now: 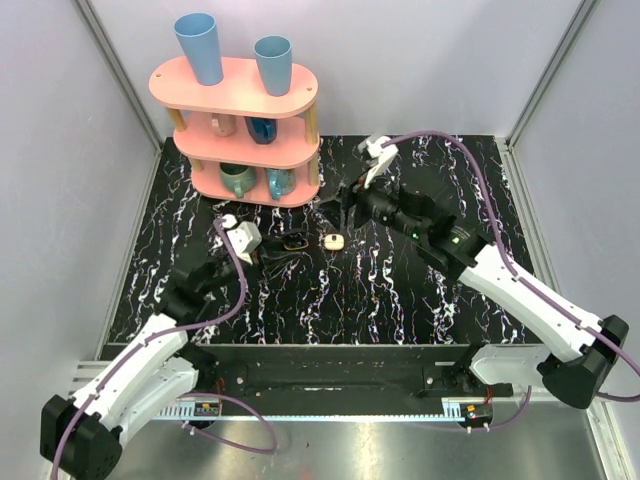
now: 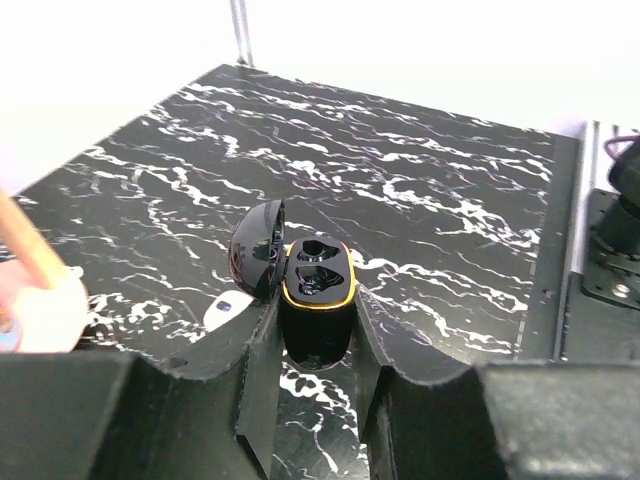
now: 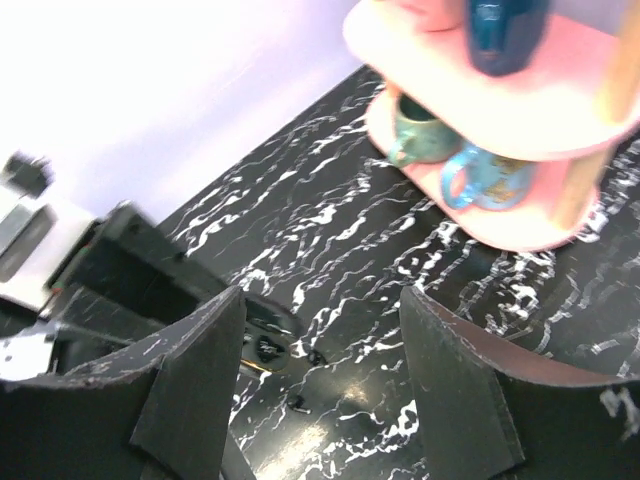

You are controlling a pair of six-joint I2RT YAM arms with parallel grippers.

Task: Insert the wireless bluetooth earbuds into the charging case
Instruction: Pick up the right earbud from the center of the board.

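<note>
While you've got the clearer angle, what has the left gripper (image 2: 315, 300) got?

It's pinching the charging case (image 2: 316, 280), one finger pressed to each side of the body. It's a glossy black thing with a gold rim, held up above the marbled table (image 1: 400, 300) a bit left of centre. The lid is swung open and stands up on the side toward the shelf. The two moulded wells inside look dark, and I can't tell whether anything sits in them.

And the earbuds?

From above, a small cream-white earbud (image 1: 334, 241), or what looks like one, lies on the table just to the right of the case, apart from it. Down by the lid, a white nub (image 2: 225, 310) peeks out beside the outer face of a finger, half hidden. It could be the other one, but I can't say.

Right gripper (image 3: 322, 300)?

Its fingers are spread wide with nothing between them. It hangs above the table on the far side of that cream-white earbud, close to the foot of the pink shelf (image 1: 240, 92).

What's on the shelf?

Two tall blue cups (image 1: 200, 48) on top, and mugs (image 3: 425, 135) on the lower tiers.
</note>
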